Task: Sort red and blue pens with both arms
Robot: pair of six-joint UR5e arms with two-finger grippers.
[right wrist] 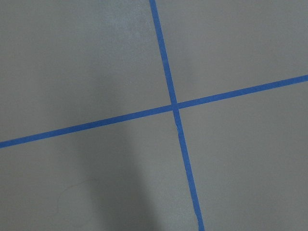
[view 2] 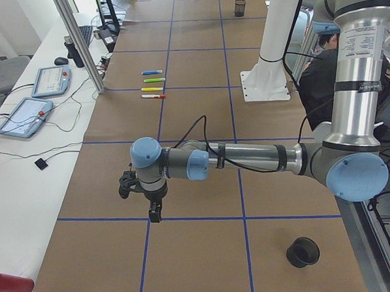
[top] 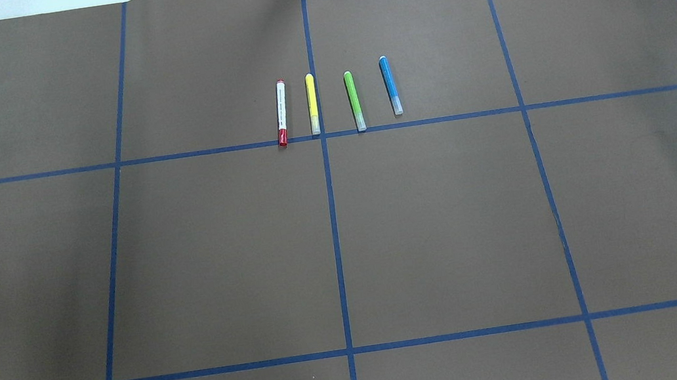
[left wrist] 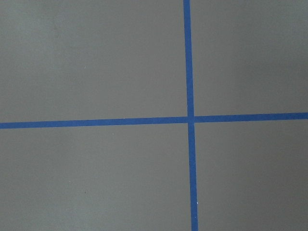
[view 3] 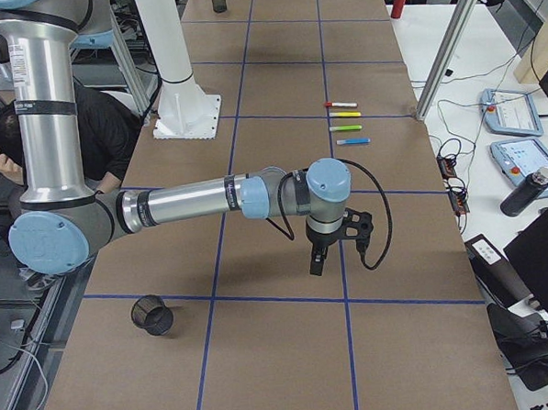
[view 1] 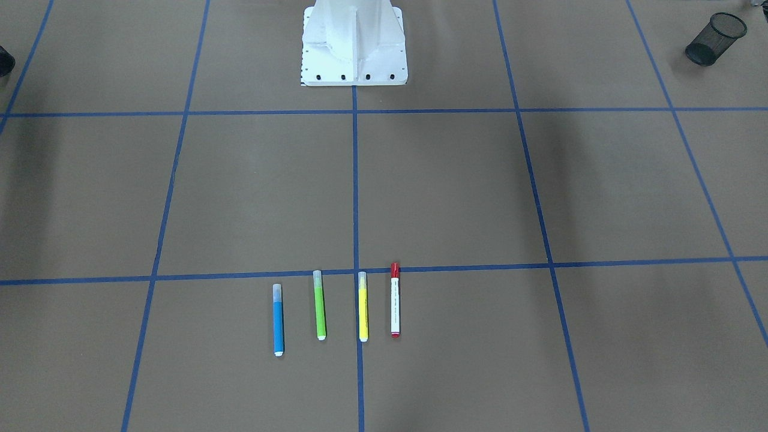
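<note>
Four pens lie side by side near the table's far edge. The red pen (top: 281,113) (view 1: 395,300), white-barrelled with a red cap, is at one end of the row, and the blue pen (top: 390,85) (view 1: 278,321) is at the other. Neither gripper shows in the overhead or front views. In the exterior left view my left gripper (view 2: 154,213) hangs above the table, far from the pens. In the exterior right view my right gripper (view 3: 317,262) hangs the same way. Both are open. Both wrist views show only brown paper and blue tape.
A yellow marker (top: 312,104) and a green marker (top: 354,101) lie between the two pens. A black mesh cup (view 1: 717,39) stands at the table's left end, and another cup (view 3: 152,315) stands at the right end. The robot's white base (view 1: 354,48) stands mid-table. A seated person (view 2: 322,80) is behind it.
</note>
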